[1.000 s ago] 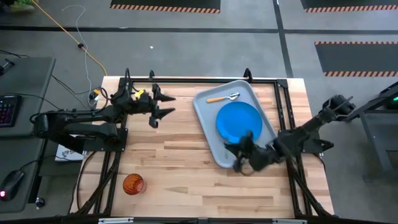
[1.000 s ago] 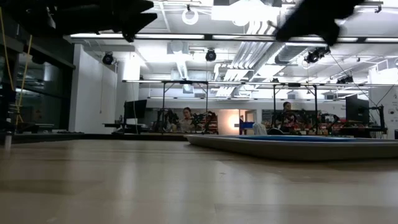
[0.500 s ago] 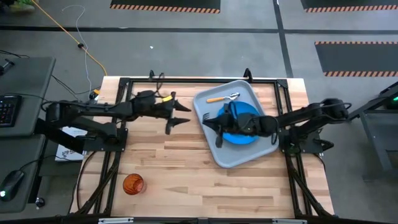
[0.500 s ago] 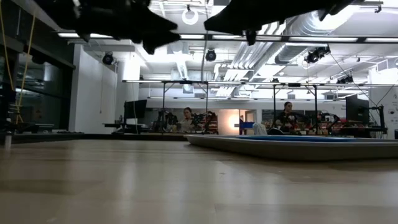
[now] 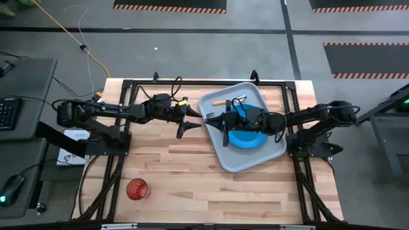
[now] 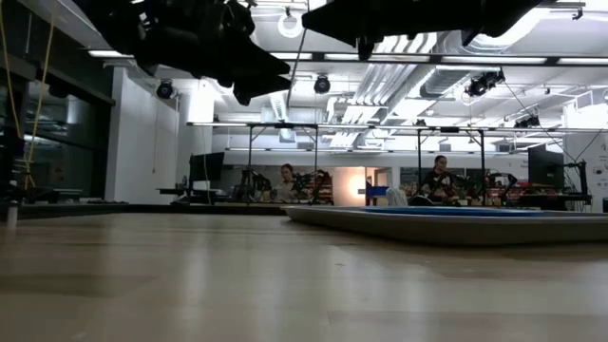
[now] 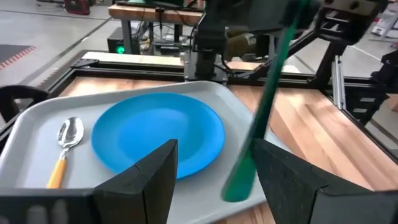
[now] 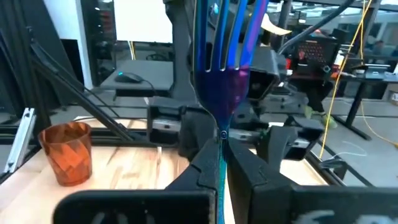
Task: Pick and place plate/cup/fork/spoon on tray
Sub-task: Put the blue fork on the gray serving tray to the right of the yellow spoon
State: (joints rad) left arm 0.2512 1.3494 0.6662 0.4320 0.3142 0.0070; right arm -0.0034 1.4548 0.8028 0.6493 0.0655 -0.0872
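Fork (image 8: 222, 59) clamped in right gripper (image 5: 225, 122) above tray's (image 5: 241, 160) left half, tines pointing up, open-fingered left gripper (image 5: 186, 119) nearby.

Tray (image 6: 446, 228) on wooden table (image 6: 190, 285)

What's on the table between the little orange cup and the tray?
Nothing: in the high view only bare wood lies between the cup and the tray.

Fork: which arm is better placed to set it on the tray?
Right. The right gripper already holds the fork above the tray; the left gripper is open and empty beside it.
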